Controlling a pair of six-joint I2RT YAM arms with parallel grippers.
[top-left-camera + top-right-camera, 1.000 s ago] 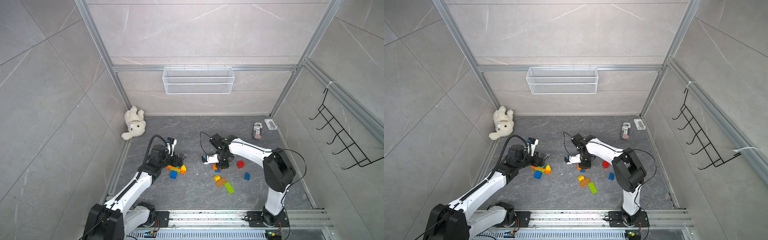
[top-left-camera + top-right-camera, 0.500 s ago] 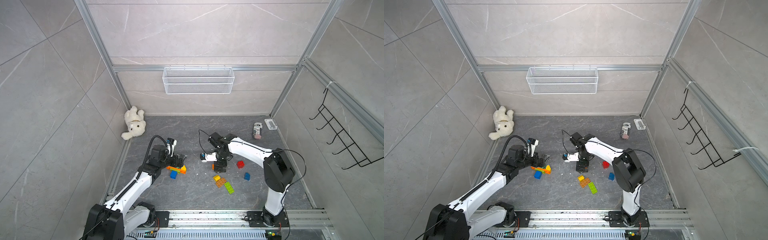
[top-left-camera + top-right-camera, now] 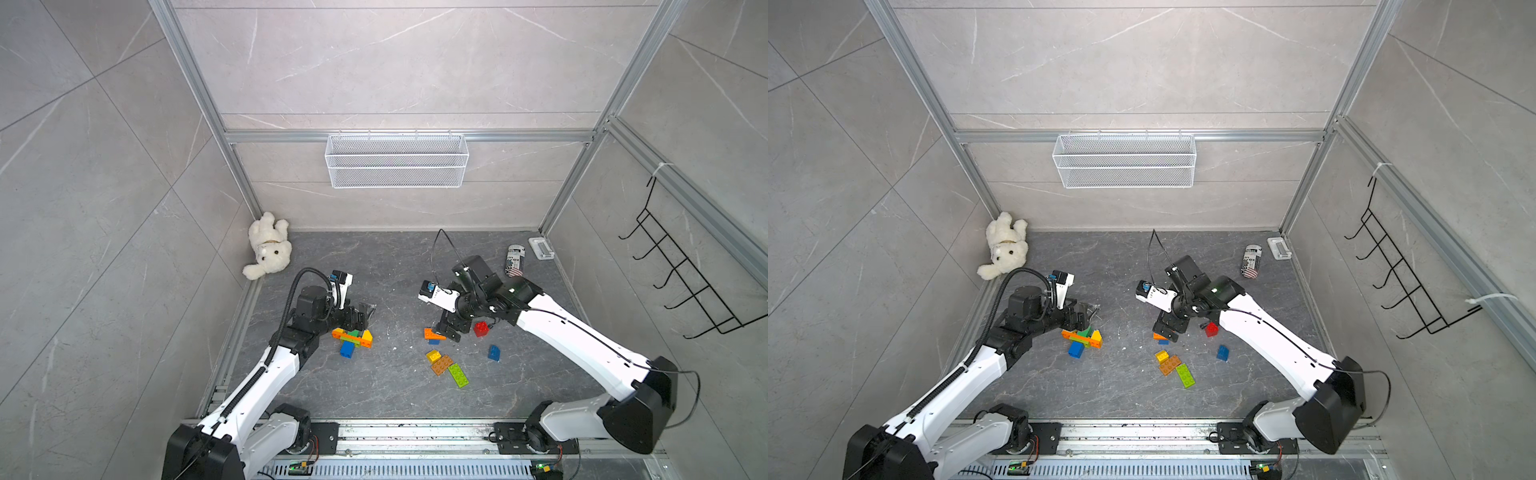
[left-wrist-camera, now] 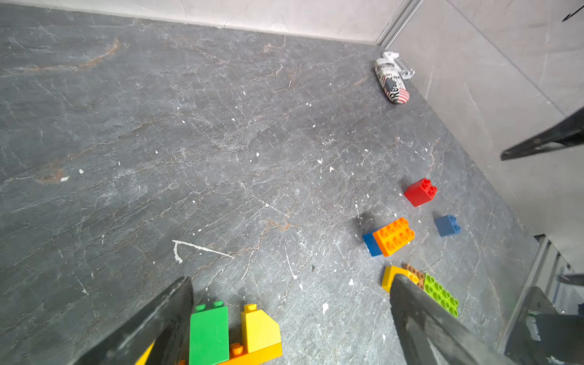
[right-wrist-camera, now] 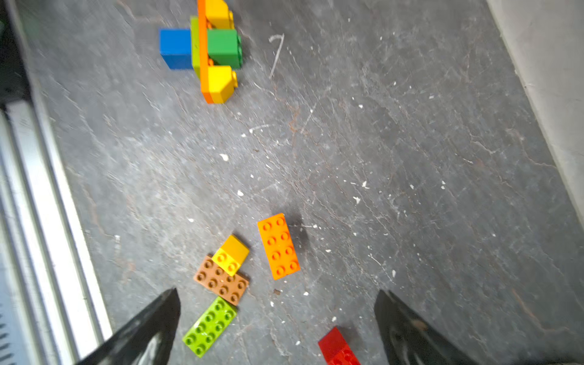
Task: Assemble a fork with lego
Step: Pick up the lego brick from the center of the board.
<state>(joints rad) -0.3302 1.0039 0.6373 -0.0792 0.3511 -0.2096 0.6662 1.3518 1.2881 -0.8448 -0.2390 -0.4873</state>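
You are looking at a dark grey floor [image 4: 221,126] showing white flecks and rusty veins, and at a cluster [image 3: 352,337] mixing an orange bar [image 5: 203,63], a green brick [image 5: 222,47], two yellow slopes [image 5: 221,83], a lime strip [image 5: 195,41] and a blue brick [image 5: 173,47]. You are also seeing an orange brick [image 5: 278,246], a blue block [image 4: 369,245], a yellow wedge [image 5: 230,254], a brown plate [image 5: 221,281], a lime plate [image 5: 210,325], a red cube [image 4: 420,191] and a blue cube [image 4: 447,226]. A can [image 4: 392,83] is wearing stars, stripes and black print on white, and a teddy [image 3: 268,249] is showing cream.
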